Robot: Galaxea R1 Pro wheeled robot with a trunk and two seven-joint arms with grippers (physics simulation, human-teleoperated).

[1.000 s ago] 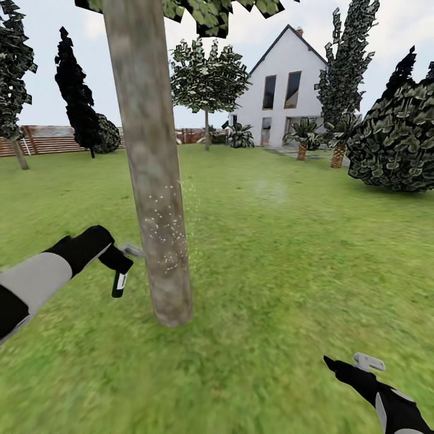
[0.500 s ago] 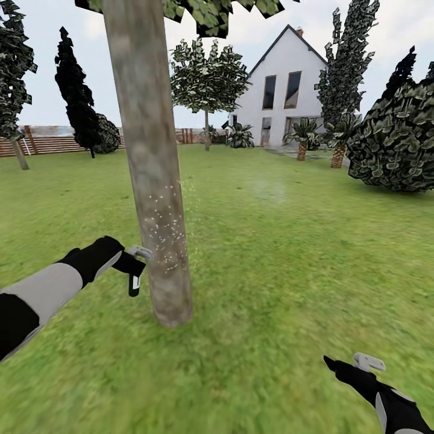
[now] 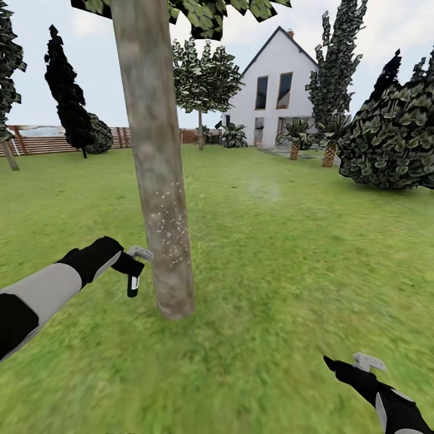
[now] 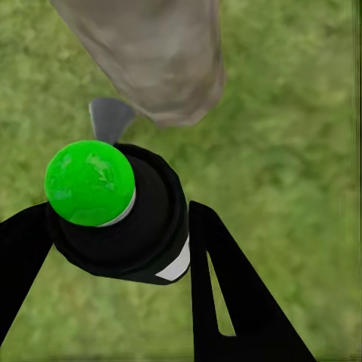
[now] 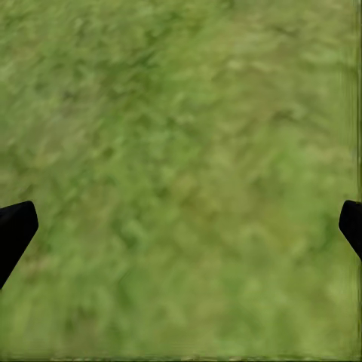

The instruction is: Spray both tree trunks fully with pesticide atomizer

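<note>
Here the left gripper (image 3: 134, 265) pinches the pesticide atomizer (image 3: 133, 282) between its two fingers, the bottle hanging with its long axis nearly vertical, just beside the low part of the tree trunk (image 3: 158, 181), on its left. The right gripper (image 3: 355, 363) hangs spread and empty over the lawn (image 3: 289, 253), well apart. White specks dot the bark.

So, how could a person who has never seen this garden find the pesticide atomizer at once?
Find the thick, pale tree trunk nearest the camera on the lawn. Just beside its lower part, the left gripper holds the pesticide atomizer. It is a slim dark bottle with a white label patch and, in the left wrist view, a bright green top.
</note>
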